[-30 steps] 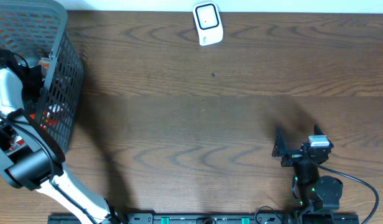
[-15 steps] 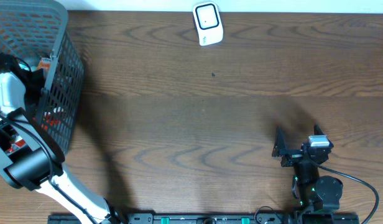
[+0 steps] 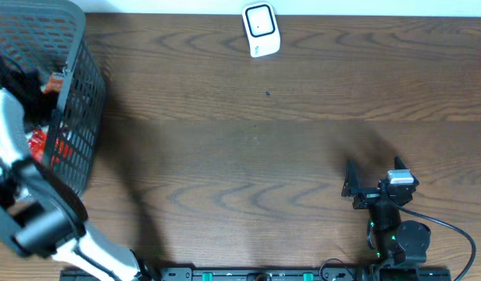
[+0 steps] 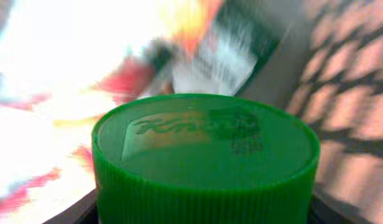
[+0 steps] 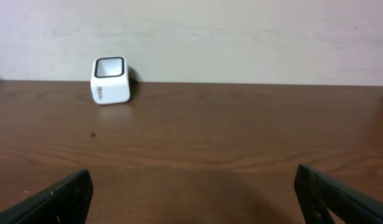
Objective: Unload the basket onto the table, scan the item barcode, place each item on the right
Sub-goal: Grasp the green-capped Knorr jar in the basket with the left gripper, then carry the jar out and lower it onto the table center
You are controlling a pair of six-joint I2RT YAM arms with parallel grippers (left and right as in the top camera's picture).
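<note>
Find left end effector (image 4: 204,214) down inside plastic basket (image 3: 78,94), with white left arm (image 3: 5,129) leading into it. Record it as clenched on green cap (image 4: 204,155). See dark fingers (image 4: 333,211) only as slivers at the bottom corners of the wrist view, tight against the cap's ribbed side on both flanks. Note cap sharp while everything behind it smears. Read raised "Knorr" lettering on its flat top, plus a small dark printed mark just right of the lettering. Cannot see the container under the cap, nor any barcode. Make out blurred red, white and yellow packaging (image 4: 61,93) beyond the fingers and to their left, and basket mesh pattern on their right. From overhead, spot red package (image 3: 57,144) through the basket wall. Cannot pick out the cap in that view.

Find right end effector (image 3: 351,186) released, jaws spread wide, low over bare worktop (image 3: 248,140), nothing between the fingers. See white scanner (image 5: 110,79) far ahead of it and off to the left, upright near the worktop's back edge, dark-bordered pale window on its top face. Place green cap well apart from scanner, far to the left of the right end effector.
</note>
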